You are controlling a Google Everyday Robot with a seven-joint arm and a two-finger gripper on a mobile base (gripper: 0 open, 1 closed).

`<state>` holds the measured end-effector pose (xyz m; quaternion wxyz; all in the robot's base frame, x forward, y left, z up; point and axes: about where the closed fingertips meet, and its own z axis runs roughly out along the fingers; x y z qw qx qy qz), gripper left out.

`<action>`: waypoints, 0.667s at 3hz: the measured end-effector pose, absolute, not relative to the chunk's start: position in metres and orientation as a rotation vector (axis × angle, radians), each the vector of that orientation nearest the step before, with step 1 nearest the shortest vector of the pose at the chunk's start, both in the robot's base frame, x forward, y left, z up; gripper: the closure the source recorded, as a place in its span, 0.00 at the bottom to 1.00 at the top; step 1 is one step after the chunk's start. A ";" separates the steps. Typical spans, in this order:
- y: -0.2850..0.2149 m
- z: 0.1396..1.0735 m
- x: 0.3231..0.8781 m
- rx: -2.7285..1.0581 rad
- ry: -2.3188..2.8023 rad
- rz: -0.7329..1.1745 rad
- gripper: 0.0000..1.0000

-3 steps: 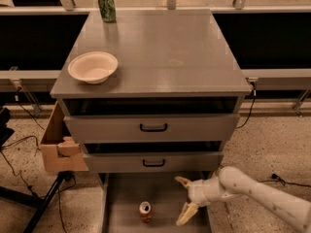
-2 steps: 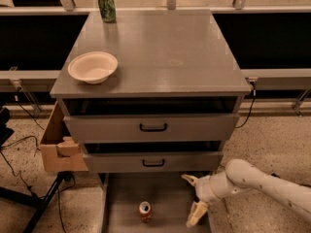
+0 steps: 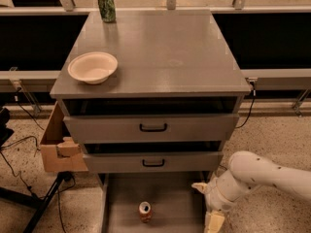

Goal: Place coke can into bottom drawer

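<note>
Camera view: the coke can (image 3: pixel 145 211) stands upright in the open bottom drawer (image 3: pixel 170 195). The gripper (image 3: pixel 206 204) hangs at the drawer's right wall, jaws spread wide, empty. A sideways swing could topple the can.

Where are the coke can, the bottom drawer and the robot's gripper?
coke can (image 3: pixel 145 212): camera view, red side.
bottom drawer (image 3: pixel 170 193): camera view, bare floor.
gripper (image 3: pixel 206 205): camera view, between its open fingers, at drawer's right edge.

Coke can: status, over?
Gripper open, empty, at right edge of bottom drawer. Coke can upright inside it, apart from gripper. Nothing else in drawer.
</note>
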<state>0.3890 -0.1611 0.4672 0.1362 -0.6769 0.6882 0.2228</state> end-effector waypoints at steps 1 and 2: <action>-0.161 0.516 0.356 -2.009 2.138 0.559 0.00; -0.159 0.558 0.323 -1.965 2.268 0.403 0.00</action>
